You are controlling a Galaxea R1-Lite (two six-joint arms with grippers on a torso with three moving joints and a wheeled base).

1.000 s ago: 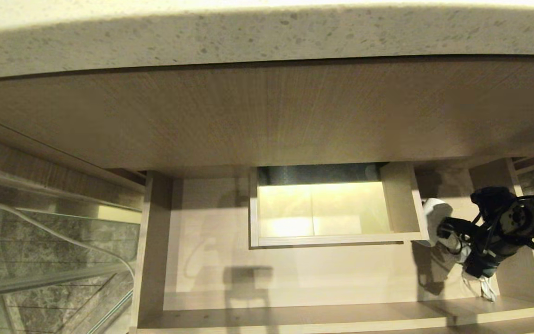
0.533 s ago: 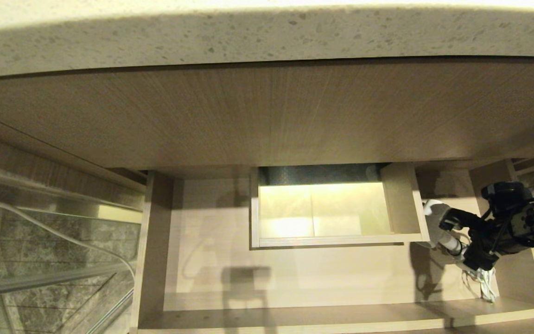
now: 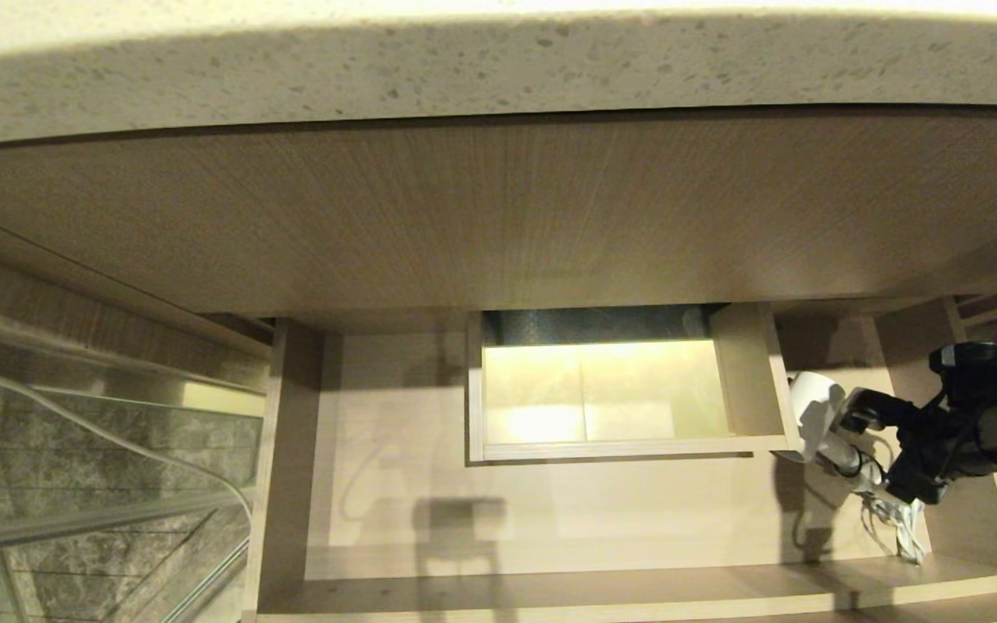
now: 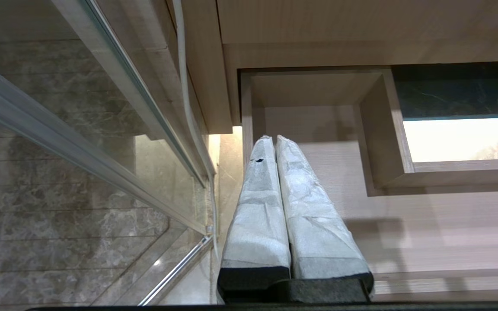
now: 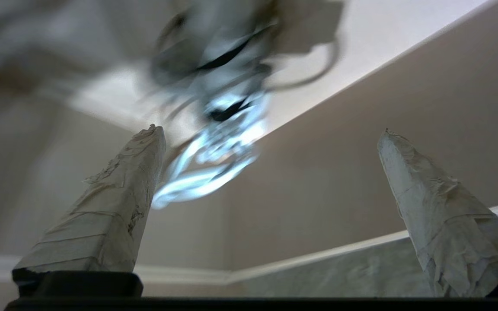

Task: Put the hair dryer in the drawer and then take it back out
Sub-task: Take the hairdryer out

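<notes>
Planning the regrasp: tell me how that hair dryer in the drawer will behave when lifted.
The hair dryer has a rounded, smooth-looking head, so it may roll or slip between jaws. Its bundled cord looks floppy, likely to dangle and snag the drawer wall.

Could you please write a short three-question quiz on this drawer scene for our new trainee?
1. True or false: the hair dryer lies inside the drawer.
2. Which gripper has its fingers spread apart?
3. The dryer lies: A) at the drawer's left end, B) in the boxed cut-out, C) right of the cut-out.

Key: 1 true. 2 the right gripper; the left gripper is closed. 3 C.
</notes>
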